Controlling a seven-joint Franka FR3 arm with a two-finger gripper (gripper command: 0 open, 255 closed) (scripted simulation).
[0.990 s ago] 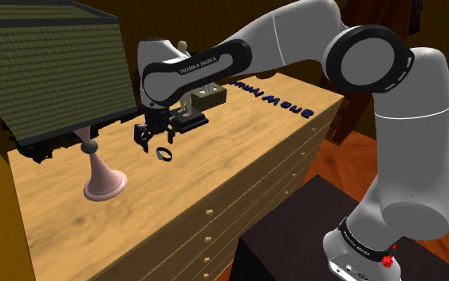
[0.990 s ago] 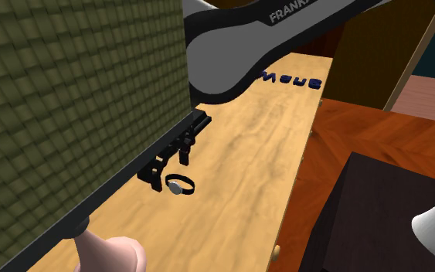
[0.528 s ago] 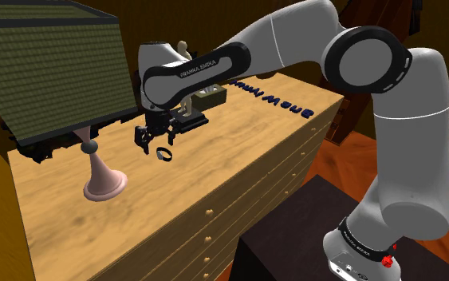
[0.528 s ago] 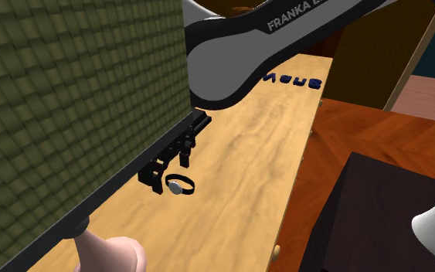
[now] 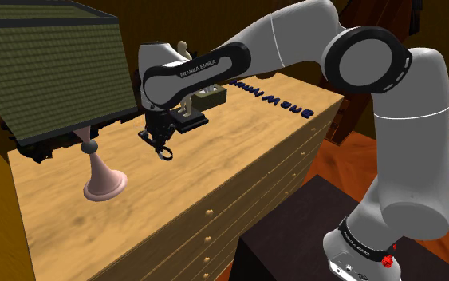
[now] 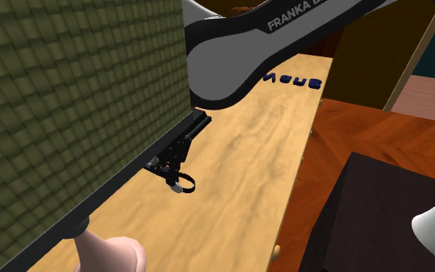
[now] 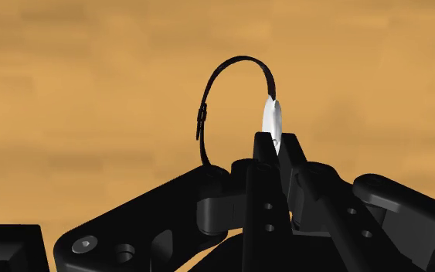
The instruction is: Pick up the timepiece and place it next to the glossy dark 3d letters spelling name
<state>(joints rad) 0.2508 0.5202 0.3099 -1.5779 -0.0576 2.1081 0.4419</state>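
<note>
While the all-black two-finger gripper [image 5: 160,145] hangs low over the pale wooden bench [image 5: 214,180], its fingers are drawn narrow and pinch a wristwatch with a thin black strap loop and a silvery face [image 7: 271,120]. The wrist view shows the face edge-on between the fingertips, with the strap arching free beyond them. Taking the watch at its stiff face rather than by the limp strap seems sensible, since the loop can dangle without slipping the grip.

In the second exterior view the wristwatch [image 6: 181,184] sits at the bench top or just above it; I cannot tell whether it has left the wood. The glossy dark blue letters [image 5: 274,100] lie in a row at the far end of the bench, well apart from the gripper, so the carry looks to be wholly ahead.

An olive woven-shade lamp on a pink flared foot [image 5: 103,182] stands just beside the gripper, so the lift probably wants to lean away from it.
</note>
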